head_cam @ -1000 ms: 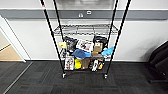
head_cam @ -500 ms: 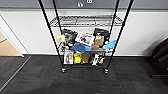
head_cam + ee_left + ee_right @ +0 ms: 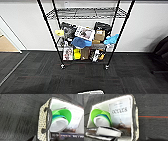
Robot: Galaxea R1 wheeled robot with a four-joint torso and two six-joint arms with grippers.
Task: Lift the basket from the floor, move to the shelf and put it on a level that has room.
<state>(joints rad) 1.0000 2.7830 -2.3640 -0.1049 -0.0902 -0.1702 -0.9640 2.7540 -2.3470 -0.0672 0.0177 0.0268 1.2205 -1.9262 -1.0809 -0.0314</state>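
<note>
The shelf (image 3: 53, 37), a black wire rack on casters, stands straight ahead against the white wall. Its upper wire-grid level (image 3: 85, 12) is bare, while the tiers below are crammed with boxes, bags and a blue cloth. A pale sliver of the basket (image 3: 91, 92) shows at the lower edge of the head view. In the left wrist view the basket (image 3: 41, 122) shows its speckled side and dark handle, with green nested bowls (image 3: 62, 114) inside. From the right wrist I see the basket (image 3: 136, 126) holding an "Oculus" book (image 3: 120, 114) above the dark grey carpet floor (image 3: 50, 77).
Tan wood flooring (image 3: 6, 45) lies beyond a doorway at the left. A dark chair (image 3: 161, 55) stands at the right, beside the rack. A thin red line (image 3: 152, 116) crosses the carpet near the basket.
The whole head picture has shifted and the rack looks slightly larger, so the camera has come closer to it. Nothing on the rack has moved.
</note>
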